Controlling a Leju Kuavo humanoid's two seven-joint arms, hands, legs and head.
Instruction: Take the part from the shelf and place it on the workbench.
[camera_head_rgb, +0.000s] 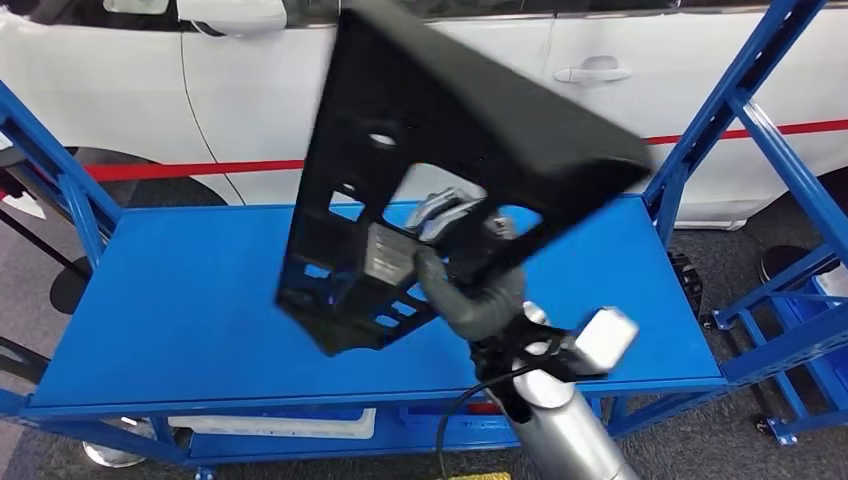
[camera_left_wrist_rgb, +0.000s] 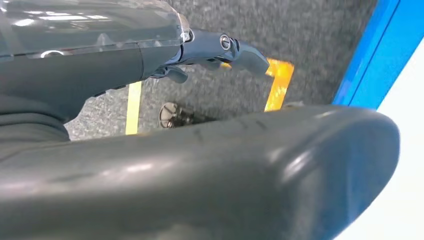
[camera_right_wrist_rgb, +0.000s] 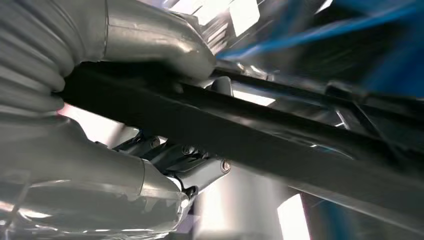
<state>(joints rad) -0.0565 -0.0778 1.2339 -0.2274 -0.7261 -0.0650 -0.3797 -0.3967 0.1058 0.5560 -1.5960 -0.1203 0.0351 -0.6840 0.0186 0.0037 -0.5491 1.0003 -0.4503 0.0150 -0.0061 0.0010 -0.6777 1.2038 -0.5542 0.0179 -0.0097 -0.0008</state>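
The part (camera_head_rgb: 440, 110) is a large black plastic panel with cut-outs and ribs, held tilted in the air over the blue workbench (camera_head_rgb: 180, 300). My right hand (camera_head_rgb: 450, 215) grips it through one of its openings, the silver arm rising from below. In the right wrist view the thumb (camera_right_wrist_rgb: 150, 35) and fingers close around a black bar of the part (camera_right_wrist_rgb: 260, 135). My left hand (camera_left_wrist_rgb: 215, 47) hangs beside my body over the floor, its dark fingers stretched out and holding nothing.
A white car (camera_head_rgb: 250, 100) stands right behind the workbench. Blue frame posts (camera_head_rgb: 700, 150) rise at its ends, and another blue rack (camera_head_rgb: 800, 320) stands at the right. Grey carpet with yellow tape marks (camera_left_wrist_rgb: 280, 80) lies below.
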